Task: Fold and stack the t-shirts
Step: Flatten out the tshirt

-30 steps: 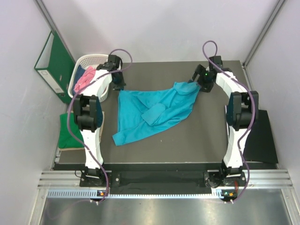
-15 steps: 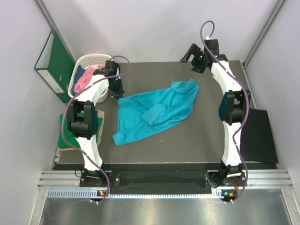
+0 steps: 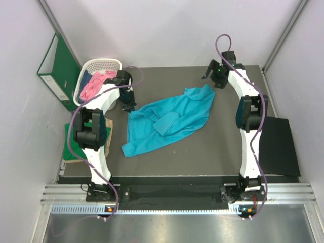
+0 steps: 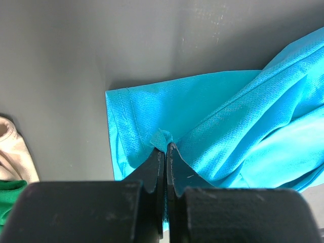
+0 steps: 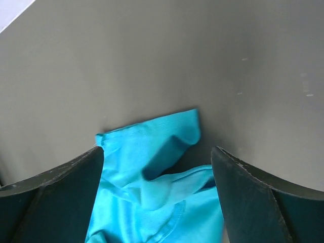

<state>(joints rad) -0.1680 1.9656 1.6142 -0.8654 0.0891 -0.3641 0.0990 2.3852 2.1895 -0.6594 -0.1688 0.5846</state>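
Note:
The teal-blue t-shirt (image 3: 167, 121) lies crumpled and spread across the middle of the dark table (image 3: 212, 152). My left gripper (image 3: 130, 107) is at the shirt's far left corner. In the left wrist view it (image 4: 165, 148) is shut, pinching a small fold of the teal cloth (image 4: 202, 116). My right gripper (image 3: 210, 76) is open and empty, just beyond the shirt's far right corner. That corner (image 5: 152, 152) lies flat between its spread fingers (image 5: 55, 187). The pink t-shirt (image 3: 93, 85) lies in the white basket (image 3: 104, 64). The green t-shirt (image 3: 71, 143) lies on the table's front left.
A green ring binder (image 3: 58, 68) leans on the left wall behind the basket. A black mat (image 3: 281, 147) lies on the table's front right. A pale beige thing (image 4: 15, 152) and a bit of green cloth (image 4: 9, 195) show at the left wrist view's lower left.
The right gripper let go of the shirt's far right corner, which dropped flat, and drew back towards the far edge. The left gripper moved nearer, drawing the shirt's left corner with it.

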